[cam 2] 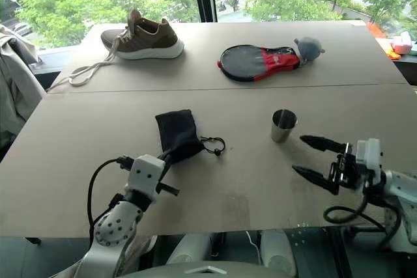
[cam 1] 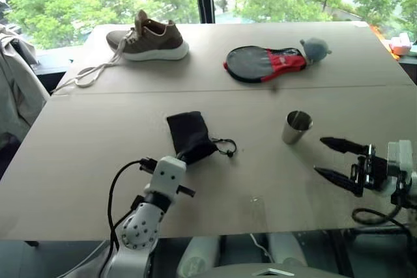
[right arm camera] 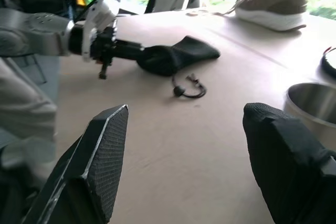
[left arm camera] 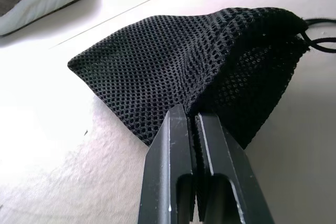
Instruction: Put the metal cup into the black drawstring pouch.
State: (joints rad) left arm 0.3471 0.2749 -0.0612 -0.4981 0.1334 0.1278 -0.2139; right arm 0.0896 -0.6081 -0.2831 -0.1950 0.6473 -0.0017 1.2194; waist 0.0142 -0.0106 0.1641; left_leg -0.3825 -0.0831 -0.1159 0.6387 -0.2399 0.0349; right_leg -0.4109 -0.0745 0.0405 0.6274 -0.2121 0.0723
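Left gripper (left arm camera: 190, 121): fingers pressed together on the near edge of the black drawstring pouch (cam 1: 189, 136), pinching a fold of its mesh fabric; arm reaching in from the near-left table edge.
Black drawstring pouch: lying flat on the table (cam 1: 85, 161), left of centre, its cord loop (cam 1: 225, 147) trailing off on the side toward the cup.
Metal cup (cam 1: 296, 127): upright, mouth up, right of centre on the table, well apart from the pouch; nothing touching it.
Right gripper (cam 1: 329, 158): jaws spread wide, holding nothing, fingers pointing toward the left; just beside the cup on its near-right side, apart from it. In the right wrist view the cup's rim sits close by one fingertip (right arm camera: 286, 145).
Far side of table, left to right: brown shoe (cam 1: 148, 38) with white sole and loose laces; round dark-grey-and-red paddle case (cam 1: 264, 64); small grey soft item (cam 1: 315, 48) touching the case's end.
Left margin: grey jacket (cam 1: 16, 89) draped beside the table
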